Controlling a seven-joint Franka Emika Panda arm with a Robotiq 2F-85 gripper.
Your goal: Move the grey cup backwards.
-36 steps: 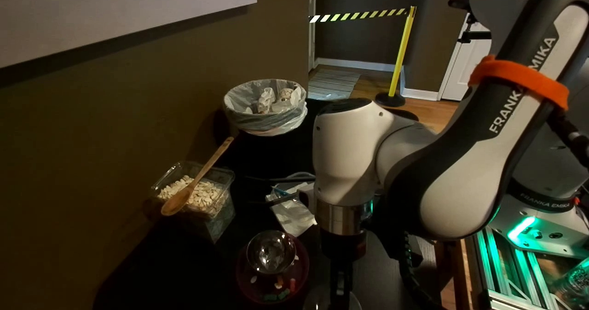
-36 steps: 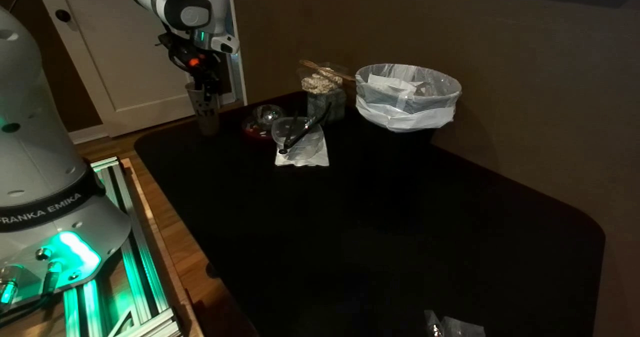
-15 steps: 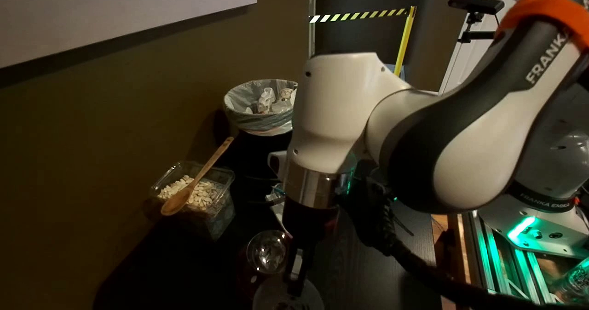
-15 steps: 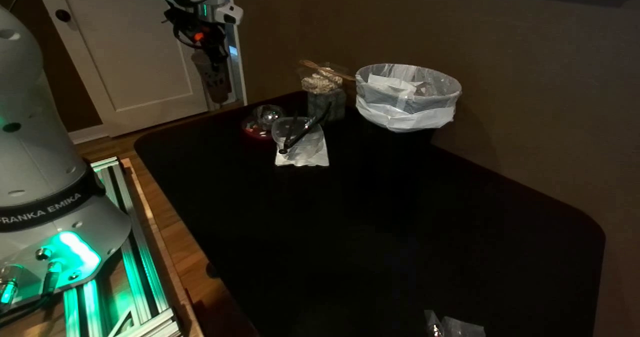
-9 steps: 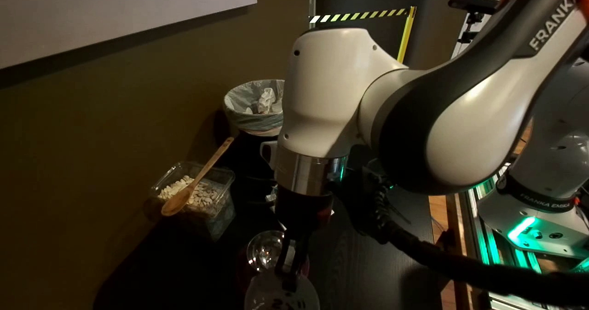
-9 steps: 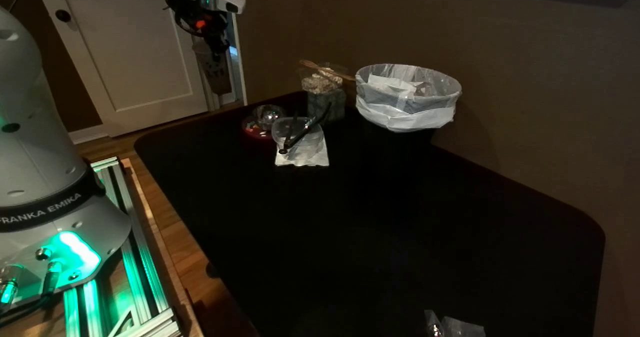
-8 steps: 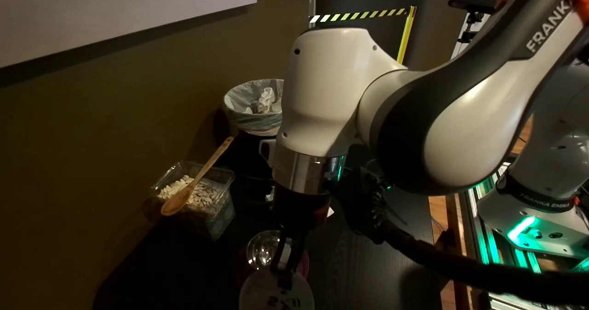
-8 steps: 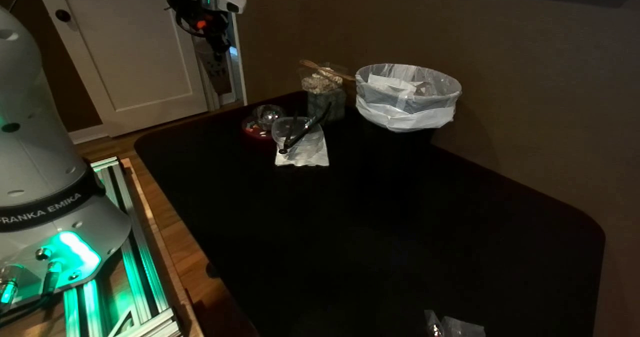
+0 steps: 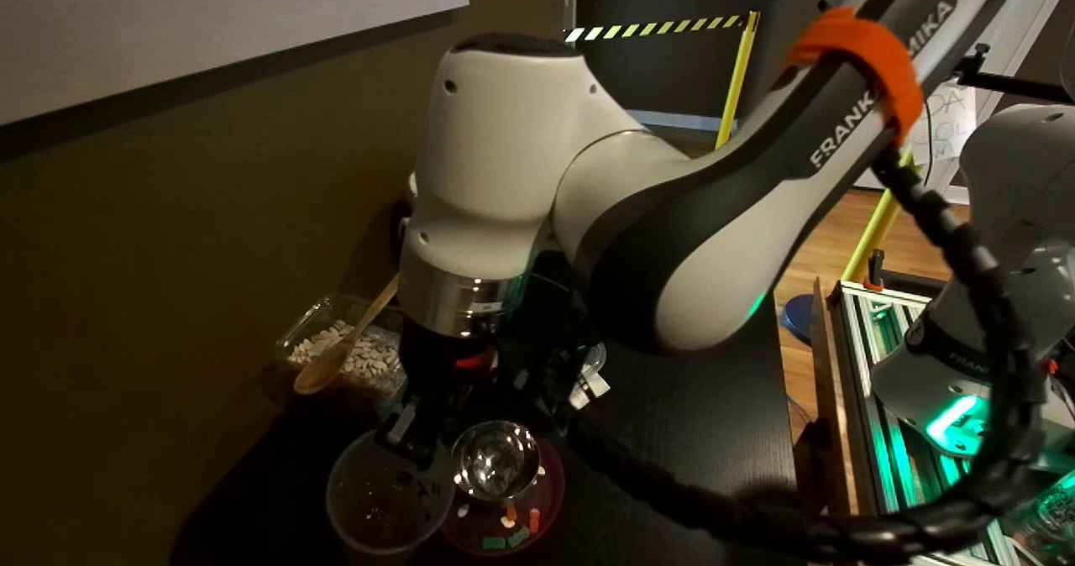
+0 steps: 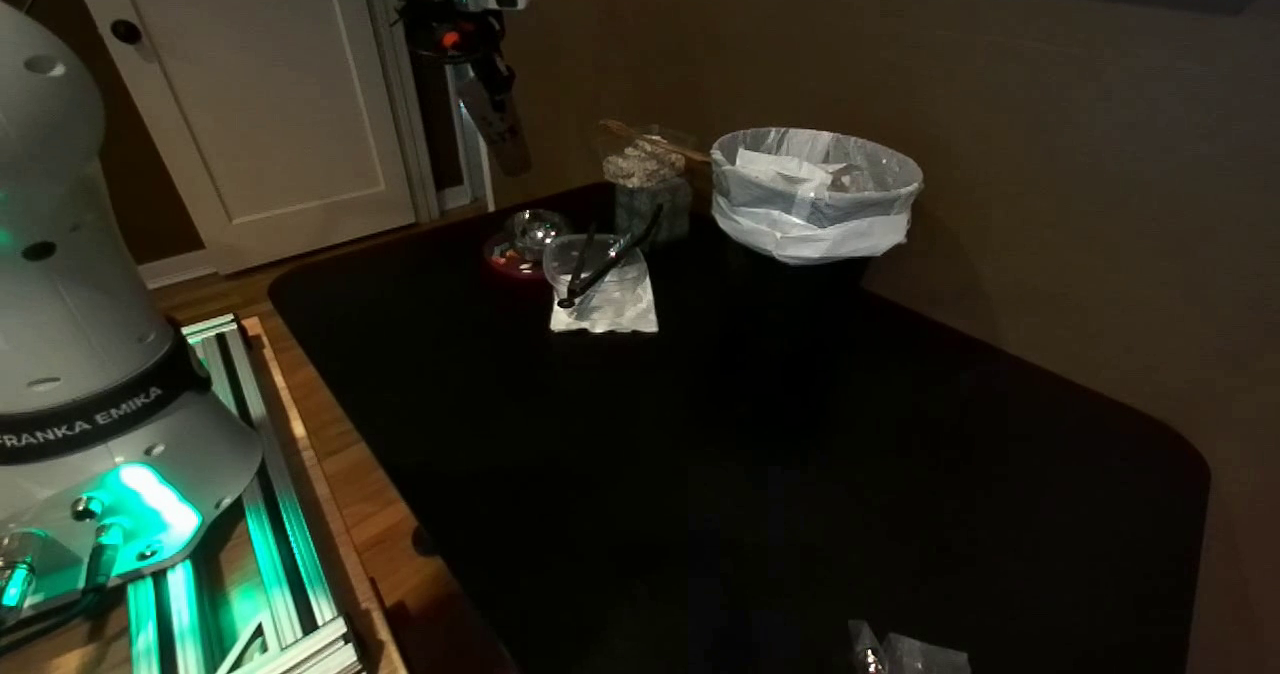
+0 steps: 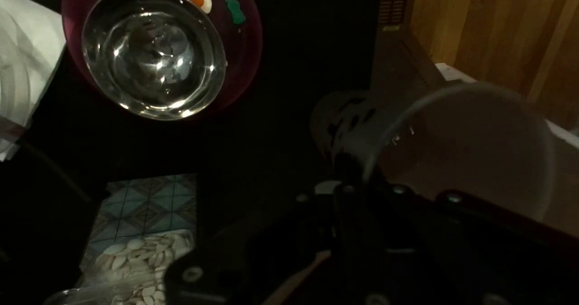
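The grey cup (image 9: 369, 499), a translucent tall cup with dark lettering, hangs in the air with its wall pinched in my gripper (image 9: 407, 448). In an exterior view the grey cup (image 10: 510, 149) is above the table's far end and tilted, its base swung toward the wall side. My gripper (image 10: 495, 84) is at its upper part there. Seen from the wrist, the round rim of the grey cup (image 11: 547, 178) opens toward the camera, and the shut fingers grip one side near that rim. The fingertips themselves are dark and hard to make out.
A shiny clear bowl (image 9: 495, 461) sits on a dark red plate (image 9: 546, 507) with coloured bits, beside the cup. A seed box (image 9: 357, 360) with a wooden spoon (image 9: 323, 373) stands by the wall. Tongs (image 10: 600, 274) lie on a clear lid over a napkin (image 10: 640, 319); a lined bin (image 10: 815, 204) is nearby.
My gripper has lifted the grey cup and carried it past the bowl toward the wall side. The cup has gone from nearly upright to tilted. The other objects stay put.
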